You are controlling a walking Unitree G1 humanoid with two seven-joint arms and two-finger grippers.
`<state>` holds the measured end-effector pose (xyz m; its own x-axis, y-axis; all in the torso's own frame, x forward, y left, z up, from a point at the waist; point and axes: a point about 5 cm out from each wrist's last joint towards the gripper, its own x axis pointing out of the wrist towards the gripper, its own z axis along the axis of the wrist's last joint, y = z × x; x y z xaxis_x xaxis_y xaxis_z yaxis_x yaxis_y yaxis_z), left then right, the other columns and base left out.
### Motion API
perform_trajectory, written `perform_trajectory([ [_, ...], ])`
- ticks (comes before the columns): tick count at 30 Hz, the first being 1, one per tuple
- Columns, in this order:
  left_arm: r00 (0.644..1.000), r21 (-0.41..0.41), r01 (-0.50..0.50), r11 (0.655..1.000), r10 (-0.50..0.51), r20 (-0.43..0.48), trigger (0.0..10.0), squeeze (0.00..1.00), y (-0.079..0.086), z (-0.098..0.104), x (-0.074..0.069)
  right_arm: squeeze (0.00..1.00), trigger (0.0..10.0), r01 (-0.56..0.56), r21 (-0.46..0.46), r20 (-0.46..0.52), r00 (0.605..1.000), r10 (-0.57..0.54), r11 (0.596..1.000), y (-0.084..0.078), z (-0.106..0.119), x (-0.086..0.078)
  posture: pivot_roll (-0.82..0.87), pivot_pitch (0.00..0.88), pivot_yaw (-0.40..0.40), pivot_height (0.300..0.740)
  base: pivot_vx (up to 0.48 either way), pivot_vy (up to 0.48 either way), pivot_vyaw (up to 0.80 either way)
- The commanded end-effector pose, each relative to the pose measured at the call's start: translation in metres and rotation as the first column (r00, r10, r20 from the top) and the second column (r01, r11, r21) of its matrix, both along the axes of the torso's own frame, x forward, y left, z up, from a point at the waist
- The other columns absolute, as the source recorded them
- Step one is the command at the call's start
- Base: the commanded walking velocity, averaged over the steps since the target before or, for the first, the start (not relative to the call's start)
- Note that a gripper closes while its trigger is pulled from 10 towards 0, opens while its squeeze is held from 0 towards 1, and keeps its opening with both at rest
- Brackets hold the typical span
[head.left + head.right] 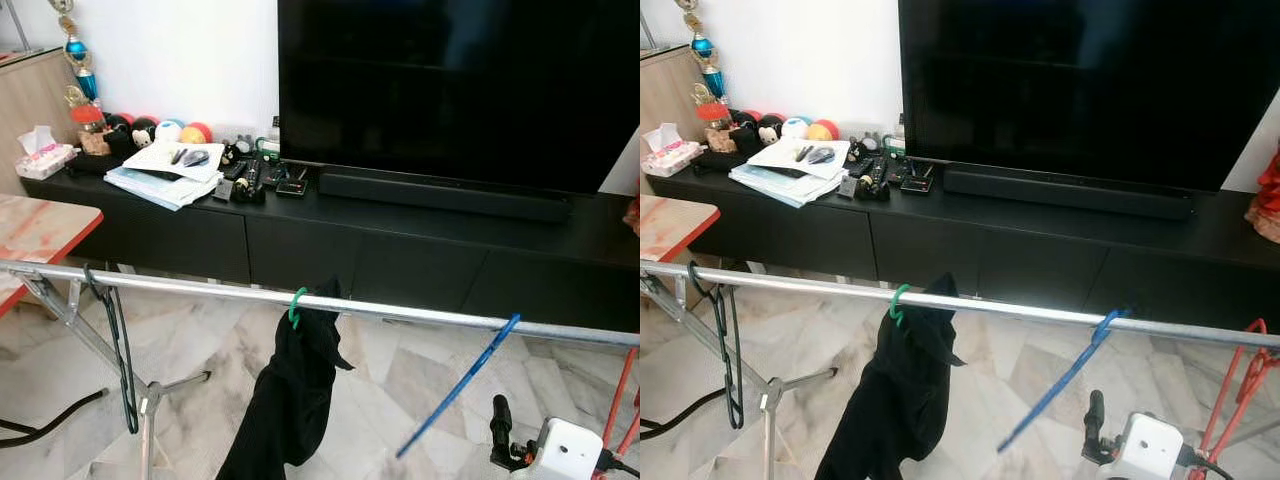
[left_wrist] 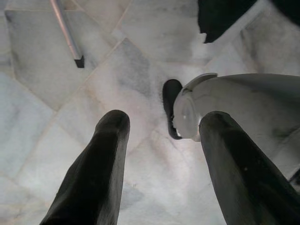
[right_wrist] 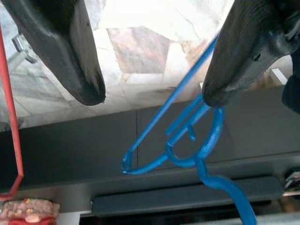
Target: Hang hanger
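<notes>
Below the rail, right gripper fingers spread wide, one finger near blue hanger — left gripper parted, empty.

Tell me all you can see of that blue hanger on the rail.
The blue hanger looks like thin plastic, with a curled hook and slim bars. Its hook sits over the rail, right of the black garment and left of the red hanger. It hangs slanted, its body running down and toward the robot's left. In the right wrist view the right gripper is open, one finger right by the bars near the hook; whether they touch is unclear.
</notes>
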<state>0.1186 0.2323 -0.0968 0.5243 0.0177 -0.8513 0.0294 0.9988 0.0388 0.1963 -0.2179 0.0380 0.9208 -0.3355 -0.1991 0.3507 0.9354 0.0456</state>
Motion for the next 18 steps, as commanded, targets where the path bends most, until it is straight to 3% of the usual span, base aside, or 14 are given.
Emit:
perform_trajectory([
  [1,0.999,0.009,0.001,1.0,-0.001,-0.034,10.0,0.0,0.0019,-0.0024,-0.008,0.0,10.0,0.01,-0.005,0.022,1.0,-0.01,1.0,-0.0034,0.0036,0.0019,0.13,0.0,-0.017,0.74,0.0,0.0,0.0],
  [18,1.0,0.001,0.006,1.0,-0.006,-0.029,10.0,0.0,0.0007,-0.0029,-0.0109,0.0,10.0,-0.007,0.017,0.036,0.999,0.006,1.0,0.003,0.0049,0.0107,0.13,0.0,-0.016,0.74,0.0,0.0,0.0],
])
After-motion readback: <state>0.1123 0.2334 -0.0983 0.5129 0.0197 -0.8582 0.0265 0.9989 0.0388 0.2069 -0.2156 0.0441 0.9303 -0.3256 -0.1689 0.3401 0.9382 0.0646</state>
